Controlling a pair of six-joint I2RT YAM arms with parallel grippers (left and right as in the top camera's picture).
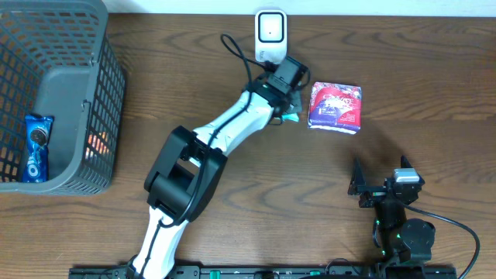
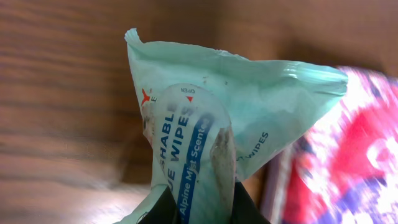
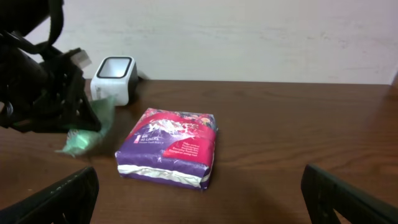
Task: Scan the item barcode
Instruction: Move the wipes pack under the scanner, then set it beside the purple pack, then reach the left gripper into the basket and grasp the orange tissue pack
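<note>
I see the mint-green soft plastic pack of flushable wipes pinched at one end by the left end effector. Its label side, with an oval peel flap, faces the wrist camera. It sits low at the brown wooden worktop, just beside the purple-and-red packet. The white box-shaped barcode scanner stands near it at the worktop's back edge.

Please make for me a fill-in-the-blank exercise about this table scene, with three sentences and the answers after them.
1. The left pincer is ____ on the mint-green plastic pack of wipes.
2. The blue cookie packet lies ____ the grey mesh basket.
3. The right pincer stands ____, holding nothing.
Missing words: shut; inside; open.
</note>
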